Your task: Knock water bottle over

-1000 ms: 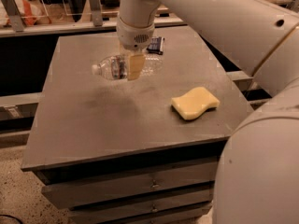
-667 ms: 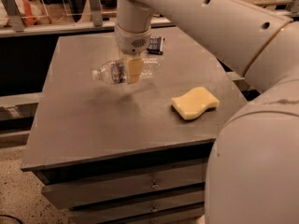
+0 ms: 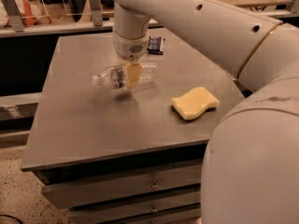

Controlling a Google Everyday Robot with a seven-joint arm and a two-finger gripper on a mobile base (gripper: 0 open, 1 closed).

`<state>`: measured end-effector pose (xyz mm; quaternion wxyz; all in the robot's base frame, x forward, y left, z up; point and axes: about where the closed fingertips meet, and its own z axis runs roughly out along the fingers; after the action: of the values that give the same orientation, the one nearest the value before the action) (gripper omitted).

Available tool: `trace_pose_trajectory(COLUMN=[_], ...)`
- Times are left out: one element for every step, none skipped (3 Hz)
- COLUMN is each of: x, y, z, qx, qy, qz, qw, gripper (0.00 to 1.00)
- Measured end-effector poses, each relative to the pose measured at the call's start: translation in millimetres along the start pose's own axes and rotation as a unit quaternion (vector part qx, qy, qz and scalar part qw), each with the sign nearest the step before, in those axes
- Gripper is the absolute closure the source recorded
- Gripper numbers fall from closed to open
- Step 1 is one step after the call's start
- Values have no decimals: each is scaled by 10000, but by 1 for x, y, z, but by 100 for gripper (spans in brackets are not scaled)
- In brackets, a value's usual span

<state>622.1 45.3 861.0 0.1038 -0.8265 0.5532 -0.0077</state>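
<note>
**Bottle's sideways, just not fully let go yet**

The hand [image 3: 133, 74] is over the back-middle of the bench [image 3: 93, 125], opening round the middle of the water bottle [image 3: 112, 78]. The bottle's lying flat with its cap pointing left. There's a shadow under it, so I reckon it's just off the surface. Since a second ago, hand and bottle have dropped a touch lower together. Looks nearly done to me: set it down and finish releasing. The sponge [image 3: 194, 103] sits well clear on the right.
</note>
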Motion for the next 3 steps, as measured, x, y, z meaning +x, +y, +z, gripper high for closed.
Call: trace_pose_trajectory(x=[-1, -1, -1], y=[0, 2, 4], z=[3, 3, 2], qx=[45, 72, 129], qy=[37, 61, 83], qz=[20, 34, 65], qw=[10000, 9999, 9999], gripper=[59, 36, 13])
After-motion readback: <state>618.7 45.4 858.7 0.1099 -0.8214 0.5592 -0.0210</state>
